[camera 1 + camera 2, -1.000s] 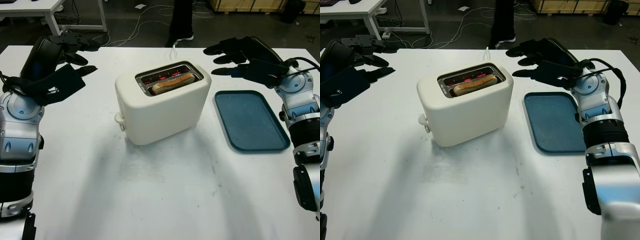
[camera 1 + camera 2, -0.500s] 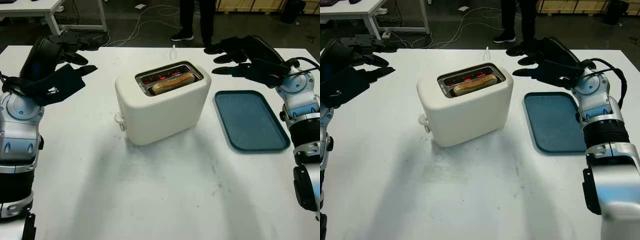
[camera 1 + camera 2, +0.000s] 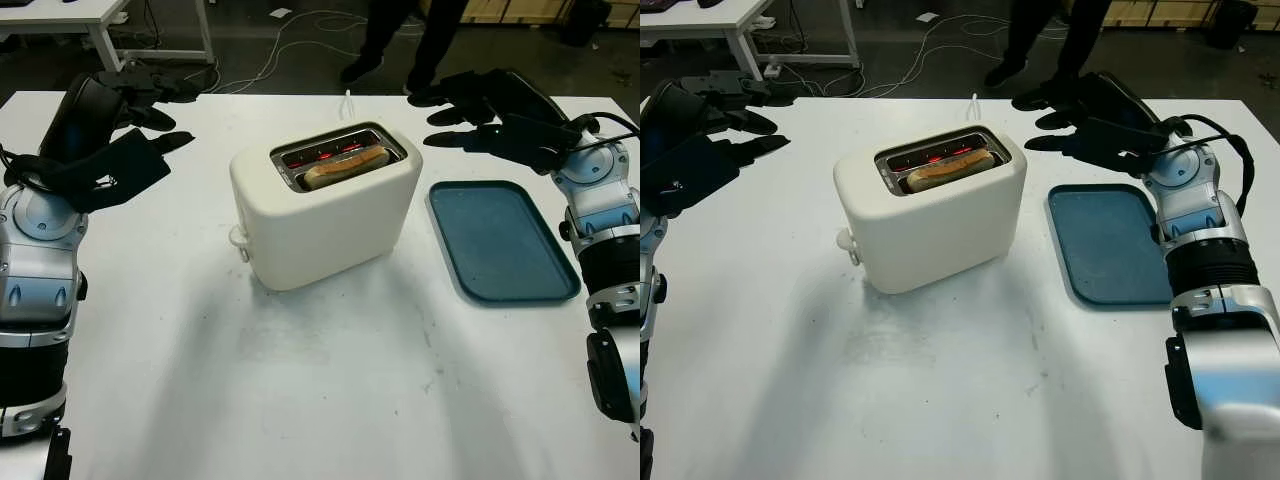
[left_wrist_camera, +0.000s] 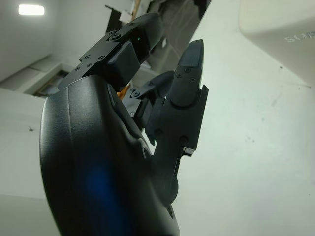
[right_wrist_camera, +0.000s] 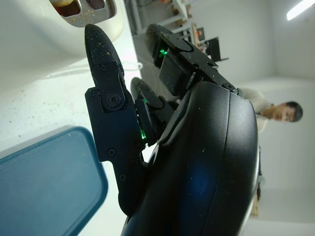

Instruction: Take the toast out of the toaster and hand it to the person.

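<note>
Toast (image 3: 345,165) sits in toaster (image 3: 325,205) slot (seemingly glowing). Left hand (image 3: 120,135), right hand (image 3: 495,115) open, flanking toaster.

The right hand (image 5: 147,123) was open above the white surface (image 5: 44,113), beside a blue tray (image 5: 44,187). The toaster (image 5: 54,29) stood near its fingertips; a person (image 5: 283,110) appeared beyond.

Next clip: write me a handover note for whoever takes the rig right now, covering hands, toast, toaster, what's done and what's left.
Left hand: open, raised at the table's far left, holding nothing.
Right hand: open, raised beyond the blue tray, holding nothing.
Toast: sitting in the near slot of the white toaster, mid-table.
Person: legs visible past the far table edge.
Done: nothing. Left: grasp the toast, lift it out, hand it over.
</note>
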Motion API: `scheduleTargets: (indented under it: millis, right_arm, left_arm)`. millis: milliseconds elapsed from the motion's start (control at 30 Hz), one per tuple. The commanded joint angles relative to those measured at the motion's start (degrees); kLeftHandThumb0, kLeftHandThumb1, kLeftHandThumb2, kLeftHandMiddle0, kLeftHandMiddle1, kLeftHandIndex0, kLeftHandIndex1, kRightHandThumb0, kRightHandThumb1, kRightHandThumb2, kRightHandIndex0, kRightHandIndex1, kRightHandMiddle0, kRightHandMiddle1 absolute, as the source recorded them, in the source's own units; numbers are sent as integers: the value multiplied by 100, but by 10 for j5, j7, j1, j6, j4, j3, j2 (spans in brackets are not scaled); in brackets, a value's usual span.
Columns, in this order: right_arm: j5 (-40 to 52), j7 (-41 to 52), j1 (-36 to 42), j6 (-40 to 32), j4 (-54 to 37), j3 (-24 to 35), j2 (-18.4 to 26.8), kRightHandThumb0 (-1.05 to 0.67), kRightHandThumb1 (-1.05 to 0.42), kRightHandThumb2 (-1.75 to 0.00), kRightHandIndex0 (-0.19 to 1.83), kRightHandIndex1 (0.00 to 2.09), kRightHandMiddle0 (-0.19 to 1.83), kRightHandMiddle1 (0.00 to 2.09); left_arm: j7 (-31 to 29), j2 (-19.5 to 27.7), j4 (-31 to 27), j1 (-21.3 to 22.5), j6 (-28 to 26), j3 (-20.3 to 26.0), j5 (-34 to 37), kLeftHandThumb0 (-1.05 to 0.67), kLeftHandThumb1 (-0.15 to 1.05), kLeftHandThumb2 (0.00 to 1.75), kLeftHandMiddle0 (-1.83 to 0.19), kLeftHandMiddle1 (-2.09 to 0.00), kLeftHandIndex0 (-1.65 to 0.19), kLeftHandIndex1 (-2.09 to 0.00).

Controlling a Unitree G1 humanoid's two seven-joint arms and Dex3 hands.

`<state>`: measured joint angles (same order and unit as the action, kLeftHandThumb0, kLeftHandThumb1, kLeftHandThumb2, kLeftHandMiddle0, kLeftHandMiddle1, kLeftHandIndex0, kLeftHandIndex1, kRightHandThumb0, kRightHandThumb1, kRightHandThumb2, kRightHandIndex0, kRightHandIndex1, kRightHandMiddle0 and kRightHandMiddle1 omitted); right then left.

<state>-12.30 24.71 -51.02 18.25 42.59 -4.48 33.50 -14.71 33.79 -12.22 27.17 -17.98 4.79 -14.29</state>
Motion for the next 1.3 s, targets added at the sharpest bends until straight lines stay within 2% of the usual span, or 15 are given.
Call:
scheduleTargets:
  millis: [0,467,1267]
  right_arm:
    - [1,-5,-1,17,1,1,1,-61,-90,0,83,2,75,1]
    - [-1,-3,4,8,-6,1,4,-57,-89,0,83,1,75,1]
    - [1,-4,1,24,5,2,3,-58,-89,0,85,1,77,1]
  left_arm:
    - [-2,0,2,-3,6,3,3,-30,91,0,-64,-66,-76,-22]
    - [-4,-7,0,4,-6,-1,4,-29,91,0,-63,-67,-76,-21]
    - [5,-8,0,-1,17,2,-2,-26,91,0,-65,-68,-79,-19]
